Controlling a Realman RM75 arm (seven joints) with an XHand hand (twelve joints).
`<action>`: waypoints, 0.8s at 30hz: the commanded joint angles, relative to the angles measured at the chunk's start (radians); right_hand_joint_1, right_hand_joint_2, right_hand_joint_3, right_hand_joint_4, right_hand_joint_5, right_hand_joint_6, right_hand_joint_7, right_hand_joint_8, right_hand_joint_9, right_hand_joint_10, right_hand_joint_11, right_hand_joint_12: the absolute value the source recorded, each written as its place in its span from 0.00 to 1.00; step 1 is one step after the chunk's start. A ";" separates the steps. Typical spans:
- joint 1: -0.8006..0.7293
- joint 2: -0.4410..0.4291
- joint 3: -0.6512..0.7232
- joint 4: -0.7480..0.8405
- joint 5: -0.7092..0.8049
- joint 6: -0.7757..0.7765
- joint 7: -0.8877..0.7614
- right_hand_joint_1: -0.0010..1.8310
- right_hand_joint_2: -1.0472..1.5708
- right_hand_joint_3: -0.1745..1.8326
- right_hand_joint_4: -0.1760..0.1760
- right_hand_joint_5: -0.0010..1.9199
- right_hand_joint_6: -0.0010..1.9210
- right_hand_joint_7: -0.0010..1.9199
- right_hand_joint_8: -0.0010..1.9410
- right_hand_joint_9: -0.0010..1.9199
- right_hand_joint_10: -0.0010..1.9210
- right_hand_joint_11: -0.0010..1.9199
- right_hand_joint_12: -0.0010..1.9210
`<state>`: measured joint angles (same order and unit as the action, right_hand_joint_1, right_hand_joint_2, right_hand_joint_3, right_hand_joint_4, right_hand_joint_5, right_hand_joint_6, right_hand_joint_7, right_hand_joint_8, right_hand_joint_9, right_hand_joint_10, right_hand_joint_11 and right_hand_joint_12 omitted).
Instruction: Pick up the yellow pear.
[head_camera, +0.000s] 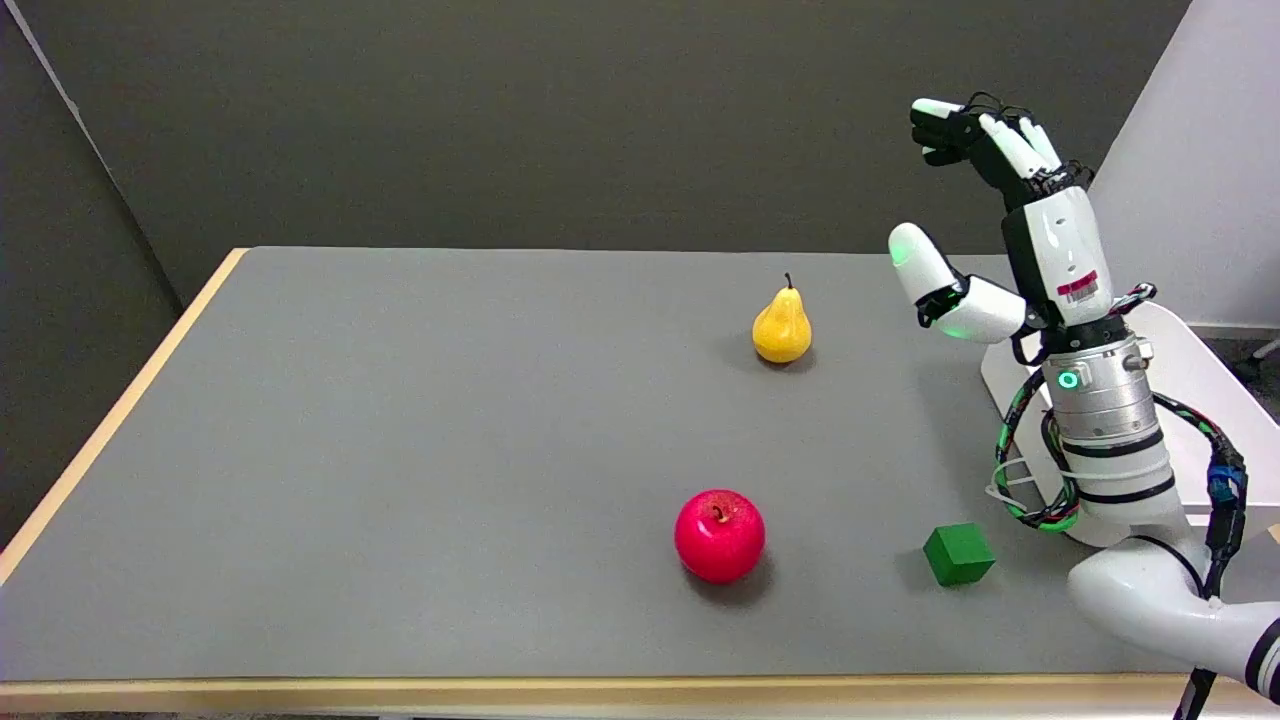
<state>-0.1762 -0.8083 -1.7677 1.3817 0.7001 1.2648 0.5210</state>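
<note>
The right hand (1010, 220) is up in the air over the table's right edge, wrist pointing straight up, fingers (1015, 145) spread and bent forward at the top, thumb (925, 270) sticking out to the side. Nothing is in it: the palm is bare and the fingers stand apart from one another. A green light glows on the wrist ring, and a green tint shows on the thumb.

The yellow pear (782, 327) stands upright on the grey table (400, 420), stem up, in the far right part of the surface, closer to the far edge than to the near one. It is near the hand but clearly apart from it; open table shows between the pear and the thumb, and the hand is raised above the surface rather than down at the fruit's level.

Closer to the near edge sits a red apple (720, 535), stem dimple facing up, well apart from the pear. Just along from it toward the right edge is a small green cube (958, 554), resting on the table near the arm's forearm. Behind the arm, at the table's right edge, a white object (1190, 380) shows, partly hidden; what it is cannot be told.
</note>
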 joint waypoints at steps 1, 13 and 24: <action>-0.022 -0.007 0.006 0.012 -0.001 0.011 0.000 0.21 0.69 0.51 0.60 0.16 0.28 0.25 0.27 0.22 0.54 0.11 0.71; -0.008 0.002 0.037 0.010 0.005 -0.093 -0.008 0.22 0.69 0.51 0.59 0.16 0.28 0.25 0.28 0.22 0.54 0.11 0.71; 0.120 -0.022 0.105 -0.070 0.150 -0.551 -0.001 0.17 0.65 0.56 0.41 0.11 0.23 0.13 0.20 0.08 0.41 0.02 0.60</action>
<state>-0.1738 -0.8107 -1.7370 1.3858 0.7041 1.1609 0.5179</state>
